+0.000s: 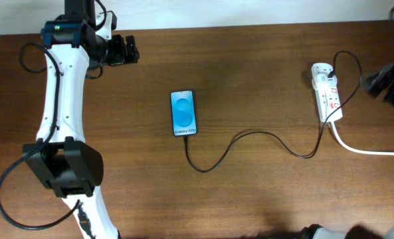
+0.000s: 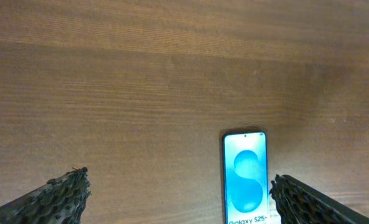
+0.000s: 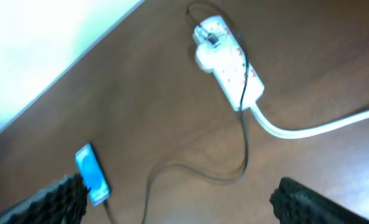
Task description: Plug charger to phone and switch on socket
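The phone (image 1: 184, 113) lies flat mid-table with its blue screen lit; it also shows in the left wrist view (image 2: 245, 180) and the right wrist view (image 3: 91, 167). The thin black charger (image 1: 250, 134) runs from the phone's near end in a loop to the white socket (image 1: 327, 96) at the right, where a plug sits in its far outlet. The socket and charger (image 3: 243, 143) also show in the right wrist view (image 3: 231, 62). My left gripper (image 1: 129, 50) (image 2: 178, 199) is open and empty, left of and beyond the phone. My right gripper (image 1: 388, 83) (image 3: 178, 202) is open and empty, right of the socket.
The socket's thick white cord (image 1: 369, 150) runs off the right edge of the brown wooden table (image 1: 263, 66). The left arm's white links (image 1: 57, 113) and base (image 1: 64, 166) stand at the left. A pale wall lies beyond the table's far edge (image 3: 41, 43).
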Controlling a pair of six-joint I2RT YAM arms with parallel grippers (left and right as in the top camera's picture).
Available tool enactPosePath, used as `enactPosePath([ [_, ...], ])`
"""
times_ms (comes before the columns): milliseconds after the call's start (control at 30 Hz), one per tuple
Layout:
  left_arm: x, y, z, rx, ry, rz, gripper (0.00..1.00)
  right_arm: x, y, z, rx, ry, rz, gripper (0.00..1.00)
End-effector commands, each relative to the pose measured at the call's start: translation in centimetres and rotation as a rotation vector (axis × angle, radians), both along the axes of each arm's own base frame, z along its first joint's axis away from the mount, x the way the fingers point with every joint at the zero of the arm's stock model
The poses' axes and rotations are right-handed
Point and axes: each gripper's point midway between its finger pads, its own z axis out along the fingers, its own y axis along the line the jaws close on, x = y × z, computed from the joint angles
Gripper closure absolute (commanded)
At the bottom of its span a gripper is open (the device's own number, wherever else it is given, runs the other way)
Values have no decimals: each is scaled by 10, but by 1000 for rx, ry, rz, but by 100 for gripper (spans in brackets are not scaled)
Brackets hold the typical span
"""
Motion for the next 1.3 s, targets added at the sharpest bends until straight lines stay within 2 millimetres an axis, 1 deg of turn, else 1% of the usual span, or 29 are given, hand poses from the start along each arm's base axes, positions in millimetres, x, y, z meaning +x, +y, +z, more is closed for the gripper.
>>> enactPosePath([
  [0, 1, 1, -3, 4, 5, 8, 1, 18, -59, -1, -25, 28, -113, 2],
  [67, 1, 1, -3, 4, 5, 8, 1, 24, -96, -25, 7, 68, -181, 2],
  [133, 1, 1, -3, 4, 5, 8, 1, 30, -123, -46, 34, 94, -227, 2],
  [167, 1, 1, -3, 4, 5, 8, 1, 38, -140, -66, 65, 116, -263, 2],
  [200, 1, 1, -3, 4, 5, 8, 1, 45, -148, -78, 80, 127, -276, 2],
  [267, 1, 1, -3, 4, 5, 8, 1, 61, -166, -111, 103, 163, -299, 2],
  [300, 1, 1, -3, 4, 5, 8, 1, 63, -175, -127, 117, 195, -349, 2],
  [333, 1, 1, -3, 4, 5, 8, 1, 65, -181, -138, 126, 215, -373, 1],
  [367, 1, 1, -3, 4, 5, 8, 1, 72, -186, -153, 138, 225, -373, 2],
  [433, 1, 1, -3, 4, 5, 8, 1, 79, -194, -170, 142, 234, -372, 2],
  [500, 1, 1, -3, 3, 5, 8, 0, 91, -201, -185, 117, 227, -334, 2],
  [567, 1, 1, -3, 4, 5, 8, 1, 101, -201, -196, 95, 222, -300, 2],
  [667, 1, 1, -3, 4, 5, 8, 1, 120, -191, -211, 65, 224, -217, 2],
  [733, 1, 1, -3, 4, 5, 8, 1, 139, -172, -227, 49, 239, -136, 2],
  [833, 1, 1, -3, 4, 5, 8, 1, 149, -158, -245, 62, 262, -104, 2],
  [933, 1, 1, -3, 4, 5, 8, 1, 156, -145, -266, 74, 301, -71, 2],
  [1033, 1, 1, -3, 4, 5, 8, 1, 149, -145, -284, 8, 384, -81, 2],
  [1200, 1, 1, -3, 4, 5, 8, 1, 153, -131, -297, 3, 415, -53, 1],
  [1267, 1, 1, -3, 4, 5, 8, 1, 154, -126, -307, 11, 433, -41, 2],
])
